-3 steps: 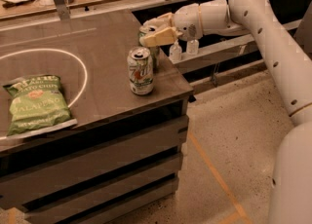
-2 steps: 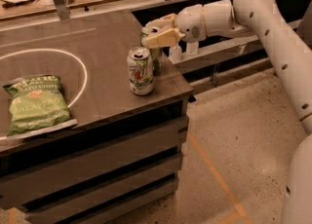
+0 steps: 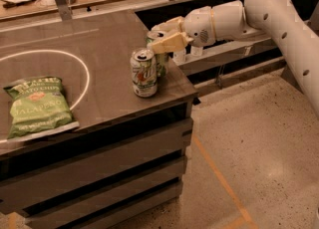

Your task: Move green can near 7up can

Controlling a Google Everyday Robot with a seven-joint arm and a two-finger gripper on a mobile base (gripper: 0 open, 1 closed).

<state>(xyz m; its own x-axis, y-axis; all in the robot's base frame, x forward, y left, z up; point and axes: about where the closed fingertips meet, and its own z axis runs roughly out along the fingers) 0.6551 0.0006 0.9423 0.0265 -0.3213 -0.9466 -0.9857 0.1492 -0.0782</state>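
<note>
Gripper — clasped round green can

Lab: cluttered workbench, jaws over table

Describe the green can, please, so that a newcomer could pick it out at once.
On the dark tabletop, look to its near right corner, where the white robot arm's gripper reaches in. Between its tan fingers stands the dark green drink can with a silver top, just behind the mostly white 7up can, which stands free.
</note>
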